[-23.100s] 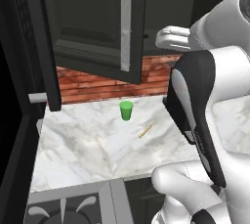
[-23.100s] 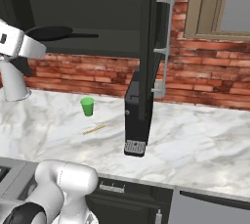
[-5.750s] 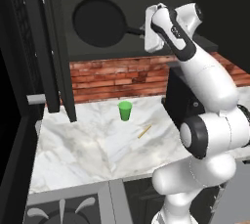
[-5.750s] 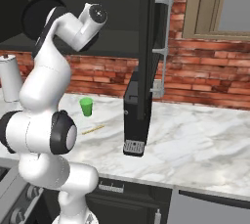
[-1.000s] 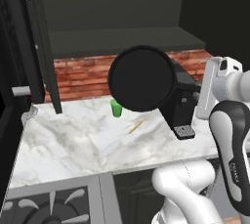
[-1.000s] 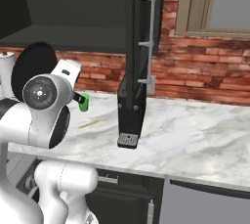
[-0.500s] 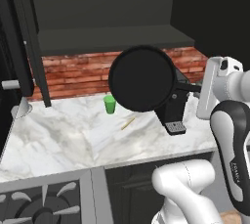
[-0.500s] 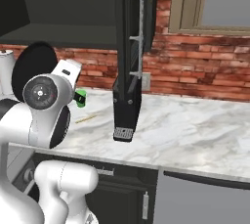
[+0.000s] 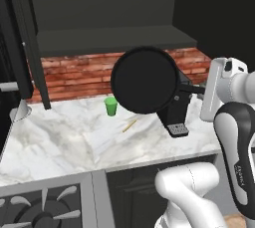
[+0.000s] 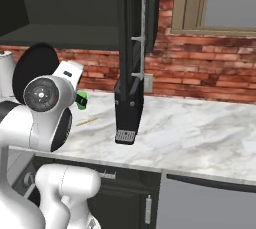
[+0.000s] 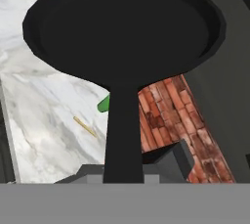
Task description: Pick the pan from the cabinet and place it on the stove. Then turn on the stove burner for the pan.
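Note:
The black pan (image 9: 144, 79) hangs in the air above the marble counter, tipped on edge with its round face toward the left base camera. Its thin handle (image 9: 191, 89) runs right into my gripper (image 9: 203, 90), which is shut on it. In the hand view the pan (image 11: 122, 27) looms just ahead and its handle (image 11: 122, 135) drops to the bottom edge, hiding my fingertips. From the right base the pan (image 10: 31, 69) peeks out behind my arm. The cabinet (image 9: 114, 37) stands open, its door (image 10: 139, 33) edge-on. The stove grates (image 9: 35, 213) show at lower left.
A green cup (image 9: 110, 106) and a thin wooden stick (image 9: 129, 125) lie on the counter (image 9: 64, 142) under the pan. A dark boxy appliance (image 10: 127, 115) stands at the brick wall. The open left cabinet door (image 9: 24, 38) hangs over the counter's left end.
The whole scene looks almost the same as just before. The pan stays held the same way in my gripper.

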